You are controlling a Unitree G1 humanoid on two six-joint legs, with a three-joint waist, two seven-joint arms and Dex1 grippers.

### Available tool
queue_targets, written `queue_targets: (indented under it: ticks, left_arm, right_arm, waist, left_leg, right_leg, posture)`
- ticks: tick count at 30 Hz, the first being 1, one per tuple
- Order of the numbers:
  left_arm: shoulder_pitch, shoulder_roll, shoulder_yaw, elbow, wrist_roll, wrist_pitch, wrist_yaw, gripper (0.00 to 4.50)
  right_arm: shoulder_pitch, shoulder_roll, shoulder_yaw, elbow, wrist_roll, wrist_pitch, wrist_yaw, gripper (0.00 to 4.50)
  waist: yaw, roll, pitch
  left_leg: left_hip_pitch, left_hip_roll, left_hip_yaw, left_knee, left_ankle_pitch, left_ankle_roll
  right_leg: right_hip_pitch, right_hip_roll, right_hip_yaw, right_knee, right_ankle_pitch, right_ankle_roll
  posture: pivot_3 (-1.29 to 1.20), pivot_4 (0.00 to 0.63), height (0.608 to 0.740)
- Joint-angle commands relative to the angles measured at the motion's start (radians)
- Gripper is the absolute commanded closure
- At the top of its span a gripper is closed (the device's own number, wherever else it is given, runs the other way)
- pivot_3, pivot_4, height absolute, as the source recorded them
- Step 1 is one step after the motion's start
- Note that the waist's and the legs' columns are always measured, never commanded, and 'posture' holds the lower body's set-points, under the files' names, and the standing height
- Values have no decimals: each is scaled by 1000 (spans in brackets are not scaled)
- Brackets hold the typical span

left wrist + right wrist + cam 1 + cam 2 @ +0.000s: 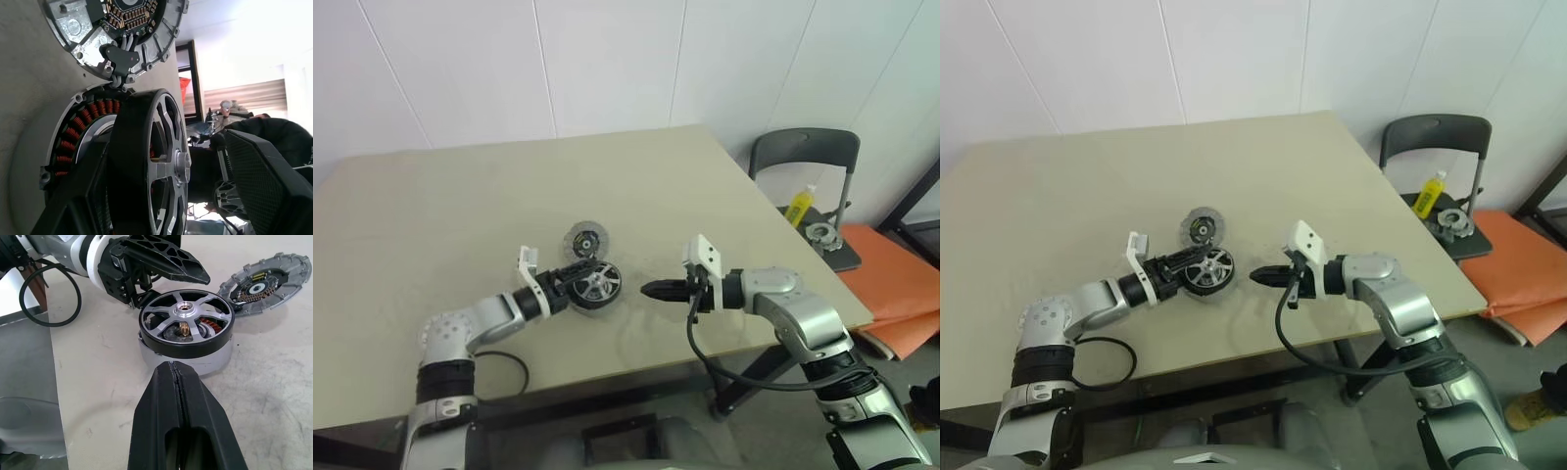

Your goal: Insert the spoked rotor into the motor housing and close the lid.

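Note:
The spoked rotor (185,323), dark-rimmed with silver spokes, sits on top of the grey motor housing (195,363), whose copper windings (73,132) show beneath it. My left gripper (587,281) is open, one finger (166,264) on each side of the rotor, the far one clear of it. Just behind the housing the lid (585,238) lies tilted on the table, its inner face with the dark hub turned up. From the right, my right gripper (651,290) points level at the rotor, shut and empty, a short gap away.
The beige table (460,206) stretches well beyond my arms. A black cable loop (504,367) hangs by the left arm. A dark chair (808,157) right of the table carries a yellow bottle (800,204) and a metal part (820,233).

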Motion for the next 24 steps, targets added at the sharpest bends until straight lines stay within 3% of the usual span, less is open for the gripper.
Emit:
queue_targets:
  ticks: [1, 11, 19, 24]
  left_arm:
    - [-23, 41, -9, 8, 88, -6, -11, 1007]
    - [-166, 104, -23, -9, 250, -56, -122, 1007]
    - [-156, 94, -22, -34, 299, -47, -171, 1007]
    - [-133, 114, -77, -137, 373, -122, -307, 1007]
  right_arm:
    - [-25, 10, -13, -8, 7, -20, 3, 4500]
    - [-26, 18, -9, -2, 5, -23, 5, 4500]
    - [-21, 26, -9, -6, 5, -18, 3, 4500]
    - [-22, 25, -9, -6, 6, -15, 4, 4500]
  waist:
    - [-3, 0, 0]
    - [0, -2, 2]
    - [1, -2, 2]
    - [1, -2, 2]
  left_leg:
    - [0, 0, 0, 0, 0, 0]
    - [-2, 0, -1, -1, 0, 0]
    - [-2, -1, 0, -2, 0, 0]
    - [-2, -1, 0, -1, 0, 0]
  right_leg:
    - [0, 0, 0, 0, 0, 0]
    - [-2, 0, 0, 0, 0, 0]
    - [-3, 0, 0, 0, 0, 0]
    - [-2, 0, 0, 0, 0, 0]
  posture:
    - [0, 0, 740]
    - [0, 0, 740]
    - [0, 0, 740]
    - [0, 0, 740]
